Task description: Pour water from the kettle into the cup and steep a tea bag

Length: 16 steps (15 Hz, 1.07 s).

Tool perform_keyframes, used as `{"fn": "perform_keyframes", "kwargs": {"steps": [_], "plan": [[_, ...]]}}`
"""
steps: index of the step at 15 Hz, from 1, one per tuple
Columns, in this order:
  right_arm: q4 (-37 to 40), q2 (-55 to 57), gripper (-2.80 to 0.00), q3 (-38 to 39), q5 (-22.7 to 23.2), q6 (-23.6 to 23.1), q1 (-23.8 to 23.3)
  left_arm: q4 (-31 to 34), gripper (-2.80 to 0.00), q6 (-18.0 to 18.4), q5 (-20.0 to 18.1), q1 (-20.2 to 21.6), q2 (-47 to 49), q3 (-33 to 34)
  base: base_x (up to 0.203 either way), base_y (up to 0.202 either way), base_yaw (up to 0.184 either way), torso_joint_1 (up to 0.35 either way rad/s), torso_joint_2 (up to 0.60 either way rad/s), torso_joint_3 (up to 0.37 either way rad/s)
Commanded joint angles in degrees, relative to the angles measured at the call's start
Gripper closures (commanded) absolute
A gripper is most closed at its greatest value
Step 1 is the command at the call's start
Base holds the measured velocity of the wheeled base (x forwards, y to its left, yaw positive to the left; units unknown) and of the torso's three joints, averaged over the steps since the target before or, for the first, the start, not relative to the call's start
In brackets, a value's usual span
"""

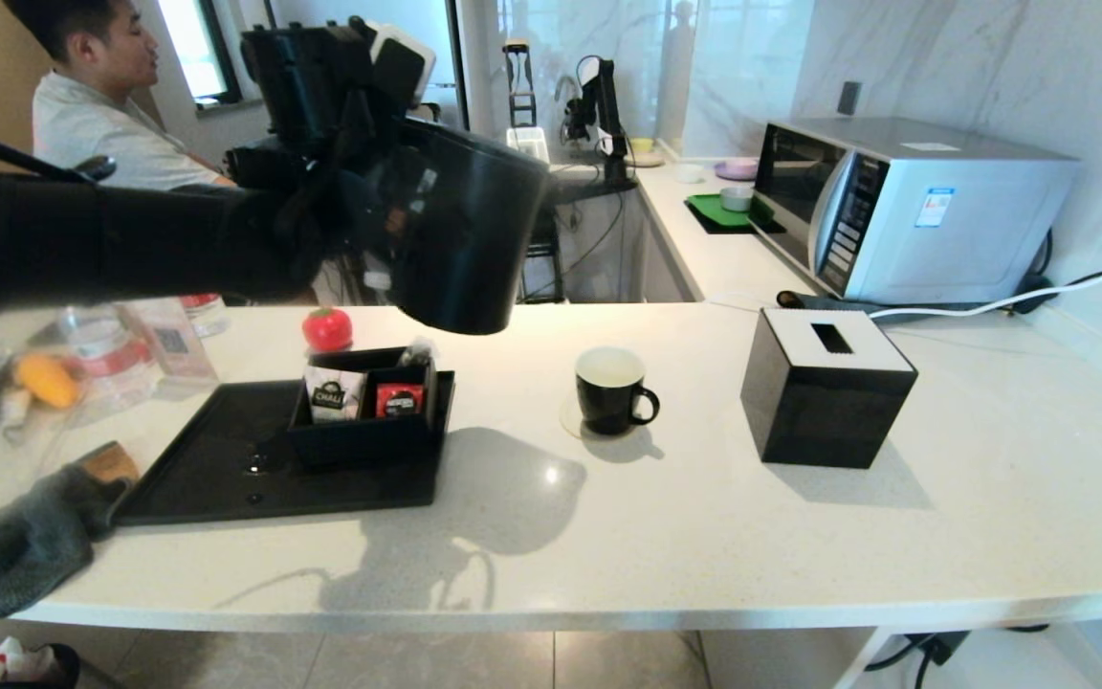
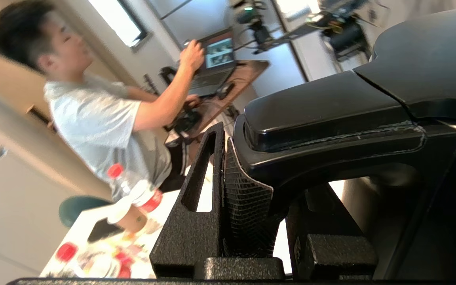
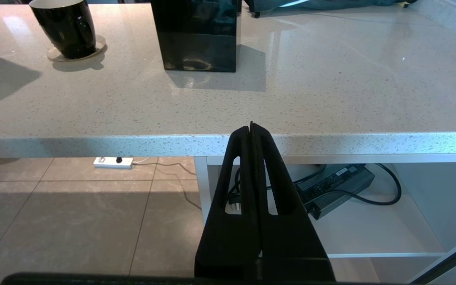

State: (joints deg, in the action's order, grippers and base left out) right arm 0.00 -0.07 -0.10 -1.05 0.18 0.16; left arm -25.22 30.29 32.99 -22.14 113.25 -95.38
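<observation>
One tool is at work: my left tool [image 2: 251, 190] clamps the kettle [image 1: 460, 230] by its handle, holding it in the air at about ten o'clock from the cup [image 1: 611, 390], which sits on the tabletop [image 1: 895, 536]. Right tool [image 3: 251, 130] is pressed closed, empty, parked near the tabletop edge. Pouring looks unfinished; steeping remains.
</observation>
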Motion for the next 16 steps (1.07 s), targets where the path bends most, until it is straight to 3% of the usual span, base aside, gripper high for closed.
{"fn": "perform_keyframes", "kwargs": {"steps": [1, 6, 10, 12, 16], "plan": [[0.0, 0.07, 0.0, 0.01, -0.01, -0.01, 0.02, -0.15, 0.0, -1.01, 0.19, 3.06, -4.86, 2.9, 0.0, 0.0, 0.0, 0.0, 0.0, 0.0], [0.0, 0.07, 0.0, 0.01, -0.01, -0.01, 0.02, -6.25, 0.0, -5.3, -1.07, 13.52, -13.37, 15.45, 0.0, 0.0, 0.0, 0.0, 0.0, 0.0], [0.0, 0.07, 0.0, 0.01, -0.01, -0.01, 0.02, -15.1, 0.0, -7.08, -7.58, 22.67, -18.38, 28.22, 0.0, 0.0, 0.0, 0.0, 0.0, 0.0], [0.0, 0.07, 0.0, 0.01, -0.01, -0.01, 0.02, -19.53, 0.0, -9.8, -9.92, 26.52, -19.74, 33.9, 0.0, 0.0, 0.0, 0.0, 0.0, 0.0], [0.0, 0.07, 0.0, 0.01, -0.01, -0.01, 0.02, -25.98, 0.0, -15.4, -10.88, 32.25, -21.02, 40.37, 0.0, 0.0, 0.0, 0.0, 0.0, 0.0]]}}
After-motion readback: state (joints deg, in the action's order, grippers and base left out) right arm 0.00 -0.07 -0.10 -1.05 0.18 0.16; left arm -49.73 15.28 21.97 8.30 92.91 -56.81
